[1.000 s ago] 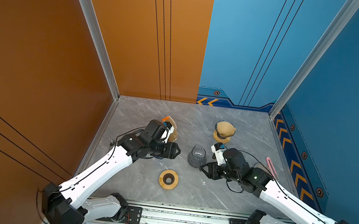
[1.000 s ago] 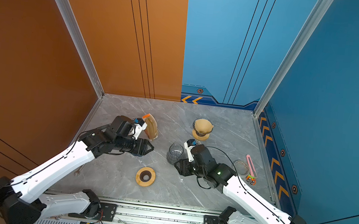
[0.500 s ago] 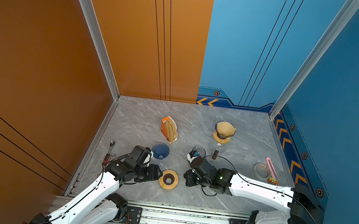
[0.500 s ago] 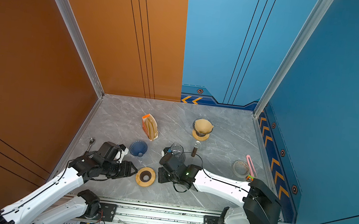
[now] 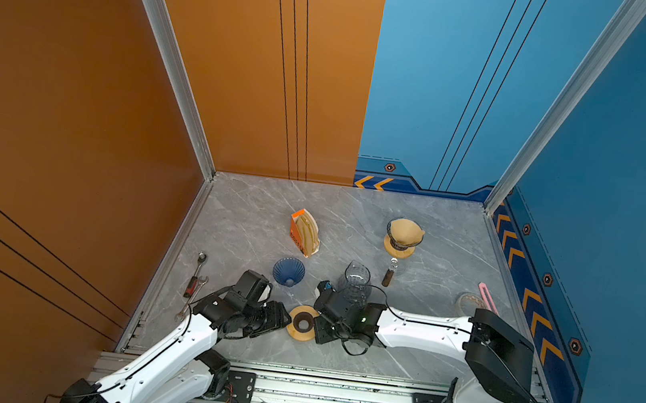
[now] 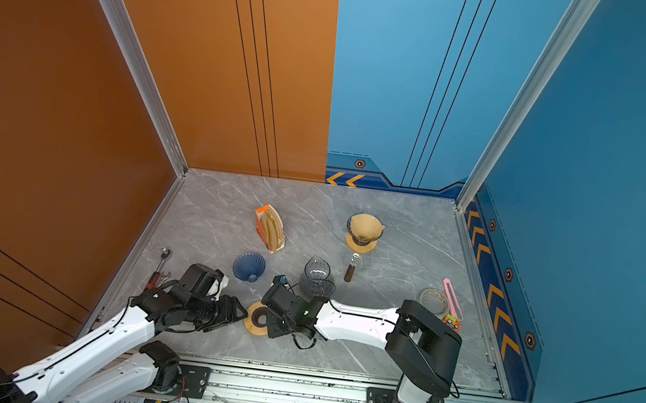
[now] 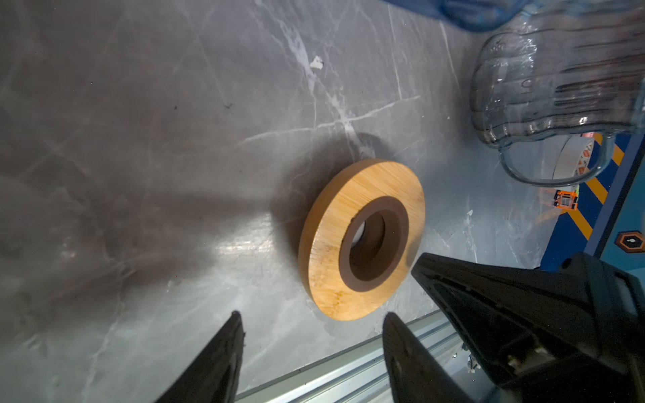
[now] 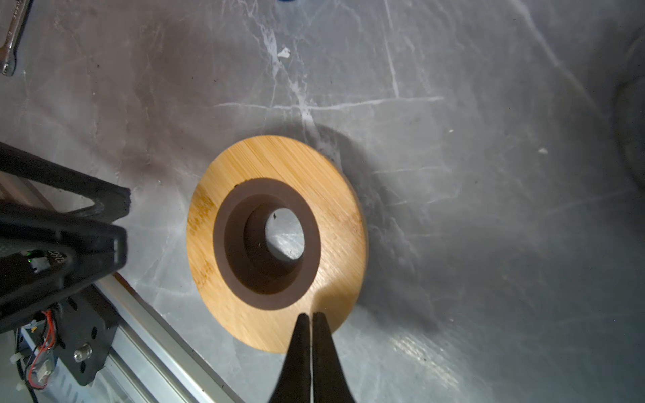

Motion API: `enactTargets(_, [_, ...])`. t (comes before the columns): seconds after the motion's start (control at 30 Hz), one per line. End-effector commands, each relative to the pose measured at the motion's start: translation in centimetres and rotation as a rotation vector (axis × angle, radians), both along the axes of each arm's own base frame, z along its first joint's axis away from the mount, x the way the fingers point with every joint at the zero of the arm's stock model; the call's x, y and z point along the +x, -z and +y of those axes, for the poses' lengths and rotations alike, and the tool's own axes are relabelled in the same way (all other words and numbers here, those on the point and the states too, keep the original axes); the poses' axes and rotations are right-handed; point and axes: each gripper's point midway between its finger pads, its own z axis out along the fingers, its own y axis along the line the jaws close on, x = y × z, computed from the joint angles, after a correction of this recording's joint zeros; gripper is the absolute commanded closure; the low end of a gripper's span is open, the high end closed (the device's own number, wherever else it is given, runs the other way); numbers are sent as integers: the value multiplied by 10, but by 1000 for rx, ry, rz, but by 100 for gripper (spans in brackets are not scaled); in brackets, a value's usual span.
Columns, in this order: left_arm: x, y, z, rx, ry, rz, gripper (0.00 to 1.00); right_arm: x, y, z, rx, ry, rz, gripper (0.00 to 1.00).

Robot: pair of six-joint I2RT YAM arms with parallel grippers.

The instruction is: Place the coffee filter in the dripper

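The coffee filters [image 5: 305, 231] are brown papers standing in an orange holder at the middle back. The dripper [image 5: 288, 270], blue and ribbed, sits empty in front of them. A second dripper [image 5: 404, 237] on a wooden base at the back right holds a brown filter. My left gripper [image 5: 285, 319] [image 7: 313, 315] is open and empty at the left of a wooden ring [image 5: 301, 322] [image 7: 363, 240] near the front edge. My right gripper [image 5: 317, 328] [image 8: 310, 315] is shut and empty, with its tips over the ring's [image 8: 275, 240] right edge.
A glass carafe [image 5: 355, 282] stands just behind my right wrist. A wrench [image 5: 199, 267] and a screwdriver [image 5: 190, 286] lie by the left wall. A brown-handled tool [image 5: 389, 275], a tape roll [image 5: 470, 301] and a pink strip [image 5: 487, 296] lie to the right. A metal rail [image 5: 331, 392] runs along the front.
Both arms have come forward from the filter holder and the carafe to the wooden ring at the front. The right gripper has shut. The left stays open.
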Motion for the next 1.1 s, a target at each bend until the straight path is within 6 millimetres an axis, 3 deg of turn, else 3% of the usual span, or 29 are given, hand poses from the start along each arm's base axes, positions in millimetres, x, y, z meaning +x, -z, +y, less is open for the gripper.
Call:
enactTargets(0.0, [2,1,-2,-25,-15,-4,35,8,-3,2,-22,30,-28,100])
enactTargets(0.47, [11,12,-18,-79,32,9,36,13,14,-17,-177,41,-67,100])
enactTargets(0.7, [16,16,-30,-117,55,11,37,13,19,-17,-181,41,-64,100])
enactTargets(1.07, [25,2,-49,-251,55,-38,46,14,23,-17,-167,56,-63,100])
